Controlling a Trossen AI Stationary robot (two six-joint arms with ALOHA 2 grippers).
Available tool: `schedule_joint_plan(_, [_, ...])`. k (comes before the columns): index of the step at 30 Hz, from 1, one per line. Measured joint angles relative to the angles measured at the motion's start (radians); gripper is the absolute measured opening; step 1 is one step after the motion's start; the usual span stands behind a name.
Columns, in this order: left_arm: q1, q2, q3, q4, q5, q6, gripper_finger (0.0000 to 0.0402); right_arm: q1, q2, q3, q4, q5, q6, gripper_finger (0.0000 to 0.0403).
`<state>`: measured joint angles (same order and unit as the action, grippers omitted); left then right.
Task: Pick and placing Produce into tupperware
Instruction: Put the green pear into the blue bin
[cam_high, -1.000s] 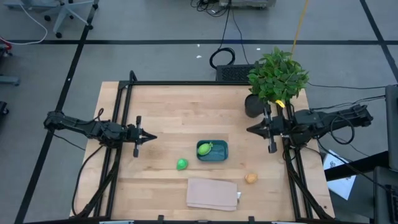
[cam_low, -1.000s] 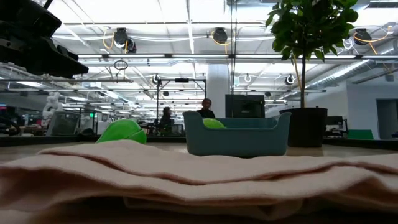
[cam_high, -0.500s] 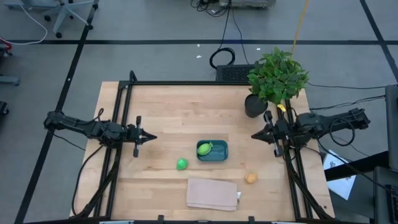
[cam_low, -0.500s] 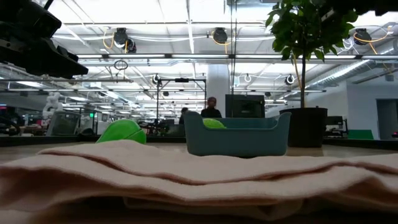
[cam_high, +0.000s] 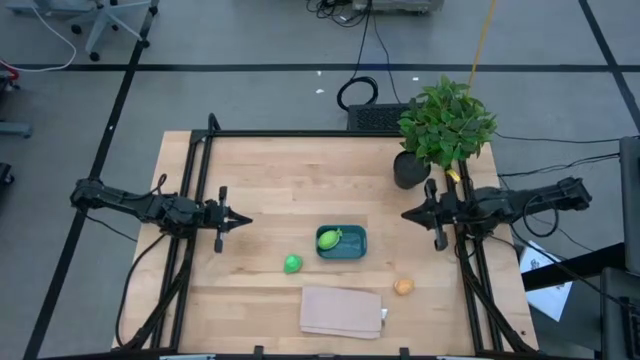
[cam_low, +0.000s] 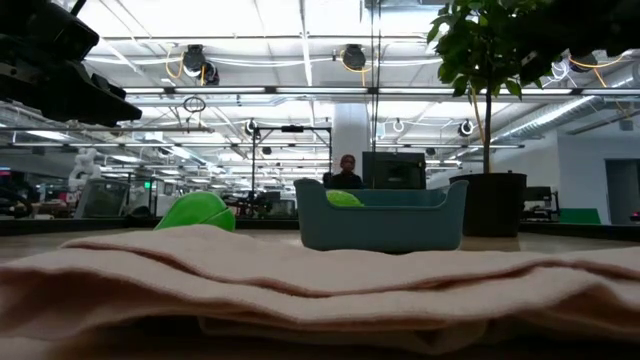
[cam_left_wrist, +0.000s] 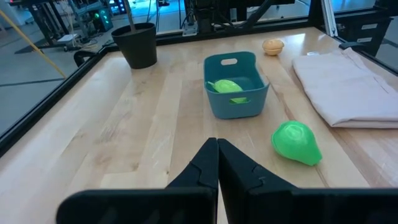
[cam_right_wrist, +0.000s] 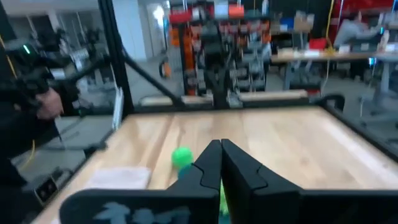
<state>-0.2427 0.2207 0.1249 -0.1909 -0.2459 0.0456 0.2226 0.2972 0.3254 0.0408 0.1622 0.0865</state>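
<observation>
Clutter first. Potted plant (cam_high: 445, 125) stands at the table's (cam_high: 270, 180) far right corner, its dark pot (cam_left_wrist: 137, 45) just beside my right gripper (cam_high: 404, 213). A folded beige cloth (cam_high: 342, 311) lies at the near edge, just in front of the tub (cam_high: 342, 242); in the low view it fills the foreground and hides the tabletop. Black frame rails run along both sides of the table. A person shows far off in the room behind the tub, low view.

Tub sits about mid-table, toward the near side. The pale yellow-green fruit (cam_high: 330, 238) is inside it, on its left half. The bright green fruit (cam_high: 292, 264) lies on the table just left of the tub and a bit nearer the cloth, apart from both. The orange fruit (cam_high: 403, 286) lies right of the cloth's far corner, well apart from the tub.

Left gripper (cam_high: 247, 221) hovers over the table's left part, fingers pressed together, holding nothing. Green fruit is ahead of it and off to one side, with bare wood between.

Right gripper is near the right edge, fingers also closed and empty, pointed toward centre. The orange fruit lies nearer the front edge than this gripper, not touching. Nothing stands between either gripper and the tub.
</observation>
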Motion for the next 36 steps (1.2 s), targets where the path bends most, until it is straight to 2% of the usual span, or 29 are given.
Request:
schedule_joint_plan(6, [0.0, 0.0, 0.0, 0.0, 0.0, -0.001, 0.0003, -0.001, -0.104, -0.031, -0.017, 0.067, -0.034, 0.0])
schedule_joint_plan(12, [0.0, 0.0, 0.0, 0.0, 0.0, 0.001, 0.0003, -0.001, -0.166, -0.068, -0.055, 0.073, -0.048, 0.0])
schedule_joint_plan(20, [0.0, 0.0, 0.0, 0.0, 0.0, 0.001, 0.0003, -0.001, -0.231, -0.122, -0.068, -0.062, -0.074, 0.0])
schedule_joint_plan(33, [0.0, 0.0, 0.0, 0.001, 0.0, 0.004, 0.0003, -0.001, -0.286, -0.137, -0.079, -0.129, -0.106, 0.0])
schedule_joint_plan(36, [0.0, 0.0, 0.0, 0.001, -0.017, 0.004, 0.0003, -0.001, -0.286, -0.137, -0.078, -0.096, -0.098, 0.0])
